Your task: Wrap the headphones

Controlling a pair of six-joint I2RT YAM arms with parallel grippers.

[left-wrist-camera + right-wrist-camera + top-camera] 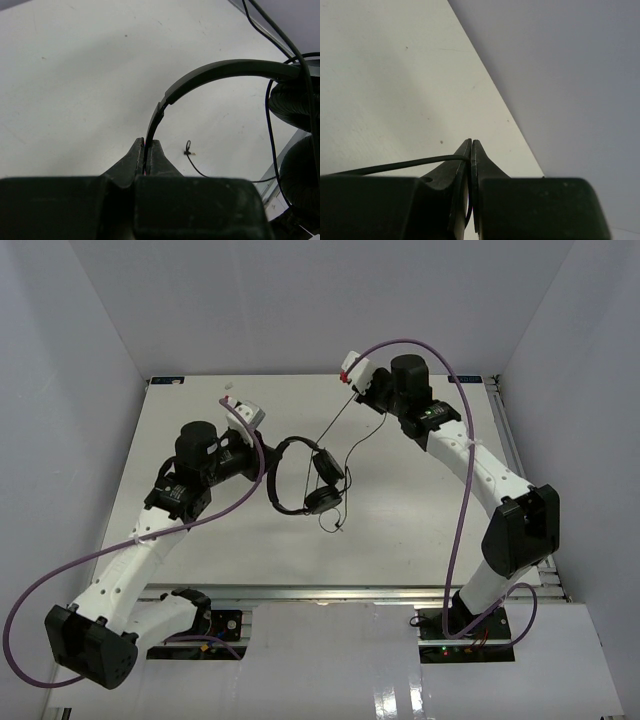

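Headphones (322,498) gripped — cord (335,418) taut, seemingly

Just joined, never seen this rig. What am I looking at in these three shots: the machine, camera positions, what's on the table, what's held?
Two white-and-black robot arms stand at the near edge of a white table. The top picture looks down from above and behind them; the other two come from a camera on each wrist, so the dark wedges at the bottom are that arm's own fingers. The arms handle black over-ear headphones with a thin black cord. The left gripper is shut on the thin curved headband; the right gripper is shut on the cord. The thick purple cables belong to the arms.
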